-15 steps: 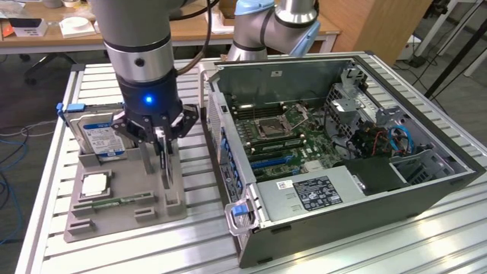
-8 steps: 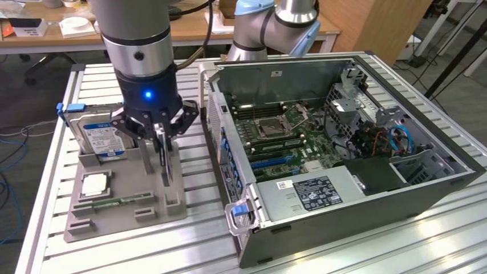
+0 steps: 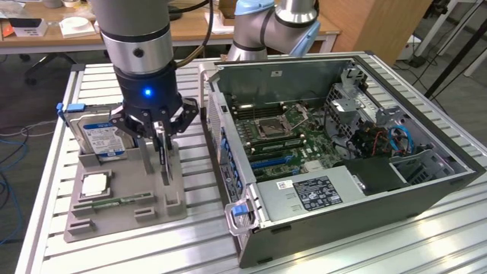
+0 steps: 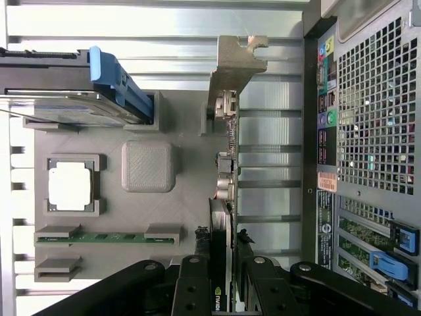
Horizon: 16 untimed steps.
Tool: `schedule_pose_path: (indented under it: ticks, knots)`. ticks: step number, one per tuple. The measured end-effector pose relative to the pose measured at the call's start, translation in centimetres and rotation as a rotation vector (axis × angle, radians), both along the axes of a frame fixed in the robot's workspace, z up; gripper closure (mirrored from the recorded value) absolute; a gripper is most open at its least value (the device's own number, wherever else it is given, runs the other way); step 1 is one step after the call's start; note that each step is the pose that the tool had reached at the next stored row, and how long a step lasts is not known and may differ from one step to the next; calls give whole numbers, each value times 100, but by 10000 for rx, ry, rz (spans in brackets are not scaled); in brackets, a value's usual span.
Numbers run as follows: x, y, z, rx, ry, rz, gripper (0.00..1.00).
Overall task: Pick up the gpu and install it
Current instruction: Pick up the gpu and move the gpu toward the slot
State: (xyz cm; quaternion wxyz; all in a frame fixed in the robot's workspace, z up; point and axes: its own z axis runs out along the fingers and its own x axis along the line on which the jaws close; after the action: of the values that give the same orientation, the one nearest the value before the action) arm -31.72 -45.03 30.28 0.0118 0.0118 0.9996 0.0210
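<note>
Pointing straight down, arm's end effector (image 3: 159,136) clamps upright gpu (image 3: 163,164) standing in grey holder (image 3: 114,212).

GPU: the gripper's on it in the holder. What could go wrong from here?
1. The gripper clamps the gpu near one end, far from its silver bracket; the card may tilt in the grip when lifted.
2. The hard drive stands beside it in the same holder, and the computer case wall is near on the other side; sideways drift could knock either.
</note>
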Motion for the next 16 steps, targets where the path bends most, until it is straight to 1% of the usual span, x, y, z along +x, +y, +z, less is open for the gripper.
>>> schedule_pose_path:
  ticks: [9,16]
  knots:
    - [0,0,31,-1,0,0,74]
    - [0,0,81,-1,0,0,74]
